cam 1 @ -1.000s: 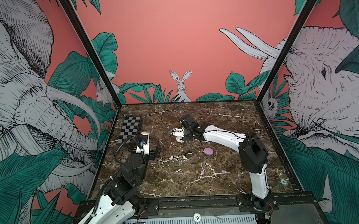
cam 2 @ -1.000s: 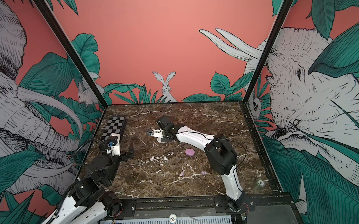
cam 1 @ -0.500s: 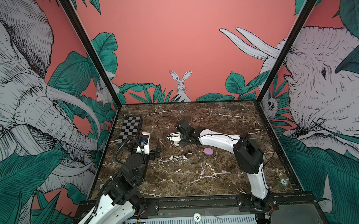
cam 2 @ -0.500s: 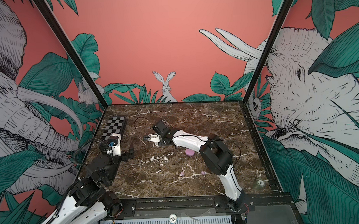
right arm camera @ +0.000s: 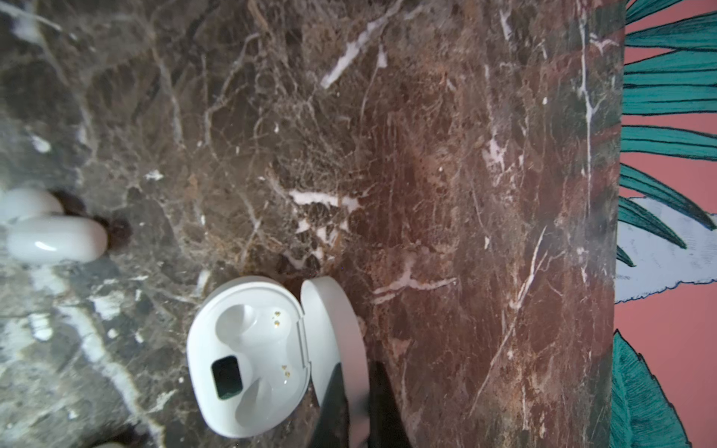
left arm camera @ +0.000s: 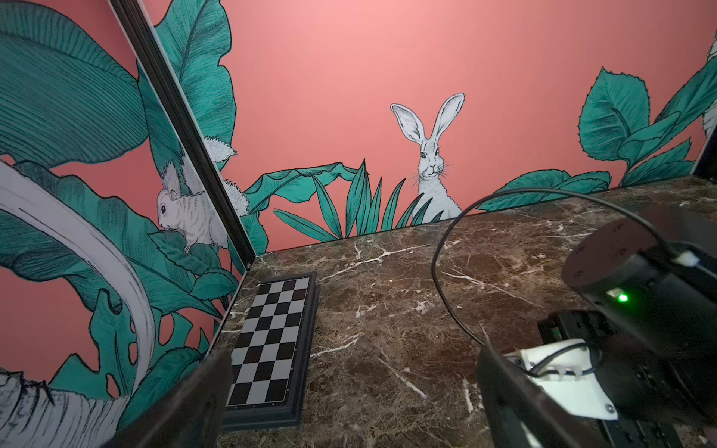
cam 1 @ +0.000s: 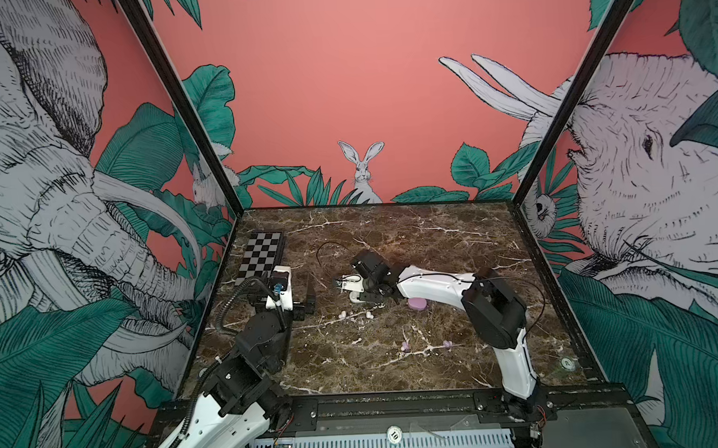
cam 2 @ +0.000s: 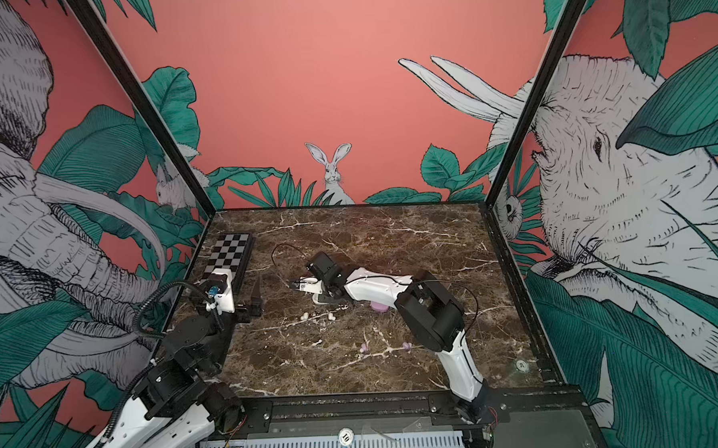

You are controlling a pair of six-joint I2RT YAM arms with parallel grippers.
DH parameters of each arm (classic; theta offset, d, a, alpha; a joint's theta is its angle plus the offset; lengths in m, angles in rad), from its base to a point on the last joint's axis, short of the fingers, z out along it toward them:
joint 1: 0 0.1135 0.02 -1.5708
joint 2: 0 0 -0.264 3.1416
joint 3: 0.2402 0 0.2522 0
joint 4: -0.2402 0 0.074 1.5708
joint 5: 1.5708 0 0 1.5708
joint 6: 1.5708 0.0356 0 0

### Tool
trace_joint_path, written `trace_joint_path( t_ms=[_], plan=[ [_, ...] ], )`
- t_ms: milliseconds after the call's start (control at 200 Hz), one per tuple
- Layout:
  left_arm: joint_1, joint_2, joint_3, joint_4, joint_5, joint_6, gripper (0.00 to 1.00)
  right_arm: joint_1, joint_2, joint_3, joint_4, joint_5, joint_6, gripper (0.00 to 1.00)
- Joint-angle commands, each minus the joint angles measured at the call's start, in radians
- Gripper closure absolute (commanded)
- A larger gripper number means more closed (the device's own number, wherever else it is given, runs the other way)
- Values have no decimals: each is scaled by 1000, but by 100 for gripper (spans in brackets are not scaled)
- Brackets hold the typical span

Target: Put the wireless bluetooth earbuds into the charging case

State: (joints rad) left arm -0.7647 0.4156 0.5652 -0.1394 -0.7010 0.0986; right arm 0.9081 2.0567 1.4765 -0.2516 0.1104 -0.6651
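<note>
The white charging case (right arm camera: 248, 357) lies open, both of its sockets empty. My right gripper (right arm camera: 353, 372) is shut on its raised lid (right arm camera: 337, 329). In both top views the case (cam 1: 355, 298) (cam 2: 319, 300) is low over the marble at centre, under the right gripper (cam 1: 366, 294). Two white earbuds (cam 1: 343, 315) (cam 1: 369, 315) lie just in front of it, and one shows close by in the right wrist view (right arm camera: 54, 240). Two lilac earbuds (cam 1: 405, 346) (cam 1: 446, 344) lie nearer the front. My left gripper (left arm camera: 349, 388) (cam 1: 300, 296) stands open and empty at the left.
A closed lilac case (cam 1: 418, 303) lies half hidden behind the right forearm. A checkered board (cam 1: 263, 254) (left arm camera: 271, 341) lies against the left wall. A black cable (cam 1: 329, 251) loops off the right wrist. A round sticker (cam 1: 566, 363) sits at the front right.
My right arm has brought the white case from further back toward the front and slightly left, down close to the white earbuds. The left arm has moved only slightly, up and to the left.
</note>
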Motion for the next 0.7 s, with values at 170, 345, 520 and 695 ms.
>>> trace_joint_path(
  t_ms=[170,345,520,695],
  plan=[
    [4,-8,-15,27,-15,7,1,20,-24,-11,54,43,33,100],
    [3,-9,-15,27,-13,6,1,26,-29,-28,59,44,38,100],
    [4,-8,-16,27,-6,6,1,30,-24,-30,50,49,36,100],
    [3,-8,-17,29,-2,7,1,32,-34,-36,50,43,42,100]
  ],
)
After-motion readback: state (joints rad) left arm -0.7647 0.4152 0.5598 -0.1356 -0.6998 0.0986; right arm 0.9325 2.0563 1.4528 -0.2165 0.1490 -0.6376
